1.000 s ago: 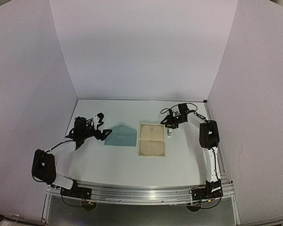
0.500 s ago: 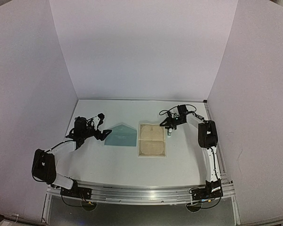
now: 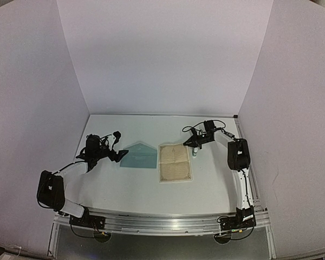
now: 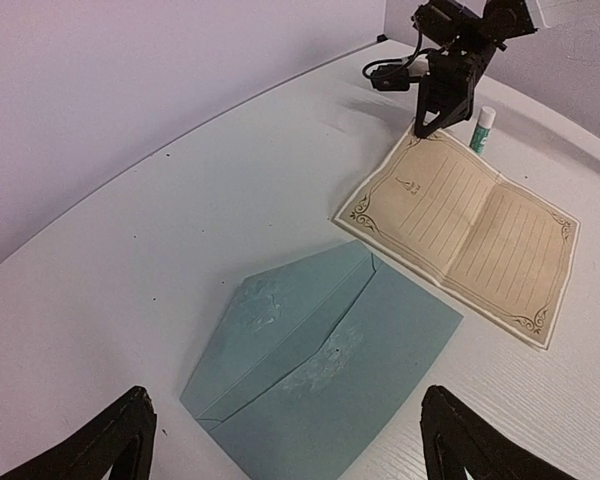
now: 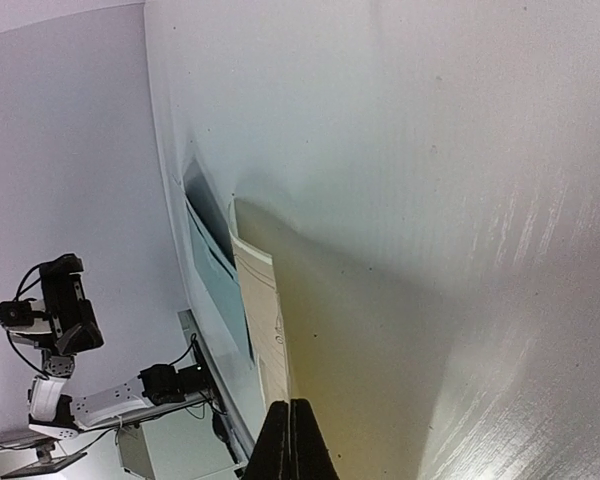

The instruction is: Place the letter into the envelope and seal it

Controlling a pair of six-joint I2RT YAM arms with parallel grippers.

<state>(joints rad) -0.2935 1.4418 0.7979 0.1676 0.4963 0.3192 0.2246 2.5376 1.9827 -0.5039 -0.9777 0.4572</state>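
Since the earlier frame your right gripper (image 3: pixel 186 142) has shifted left, from beside the bottle (image 3: pixel 194 153) to the far right corner of the letter (image 3: pixel 175 162). The sheet has also turned slightly on the table (image 3: pixel 151 192).

Right arm: the jaws are closed flat together on that corner. The wrist view shows the tan paper rising a little toward the fingers (image 5: pixel 290 440).

Letter: it lies unfolded near mid-table, with a centre crease and a dark ornate border. The rest of the sheet rests on the surface.

Envelope (image 3: pixel 139 156): it lies flat just left of the letter, outside it, with its triangular flap open and pointing toward the back wall.

Left gripper (image 3: pixel 121 143): the jaws are spread wide and hold nothing. It hovers at the envelope's left end, and you see both fingertips framing the teal paper in its wrist view.

Bottle: small and green with a white cap, it stands just right of the letter's far corner.
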